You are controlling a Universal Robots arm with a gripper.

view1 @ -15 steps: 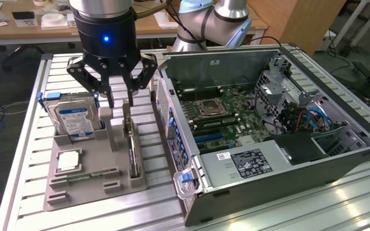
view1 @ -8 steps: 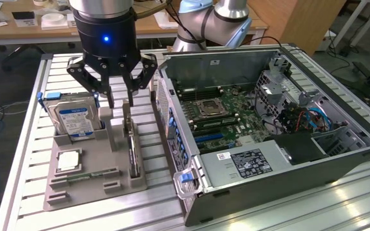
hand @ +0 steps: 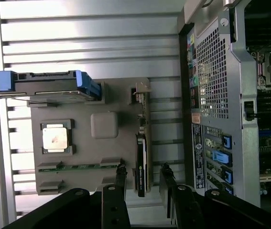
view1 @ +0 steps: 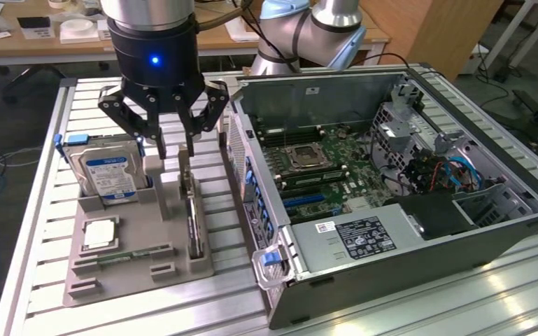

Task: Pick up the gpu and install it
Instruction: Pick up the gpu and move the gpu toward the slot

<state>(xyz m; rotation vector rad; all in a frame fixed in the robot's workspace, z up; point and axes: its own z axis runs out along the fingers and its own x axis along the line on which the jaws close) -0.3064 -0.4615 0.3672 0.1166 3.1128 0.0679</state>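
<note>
The gpu (view1: 192, 213) stands on its edge in a slot of the grey holder (view1: 171, 269), a thin dark card with a metal bracket at its far end. In the wrist view the gpu (hand: 141, 162) runs between my two fingertips (hand: 121, 172). My gripper (view1: 177, 150) hangs open just above the card's far end, one finger on each side, holding nothing. The open computer case (view1: 390, 210) lies at the exterior view's right with its motherboard (view1: 310, 164) exposed.
On the same holder (hand: 104, 125) stand a silver hard drive (view1: 110, 171) with a blue-white label, a processor chip (view1: 98, 234) and a narrow green memory stick (view1: 124, 257). The case's rear panel (hand: 211, 81) runs close beside the gpu. A second robot arm's base (view1: 301, 35) stands behind the case.
</note>
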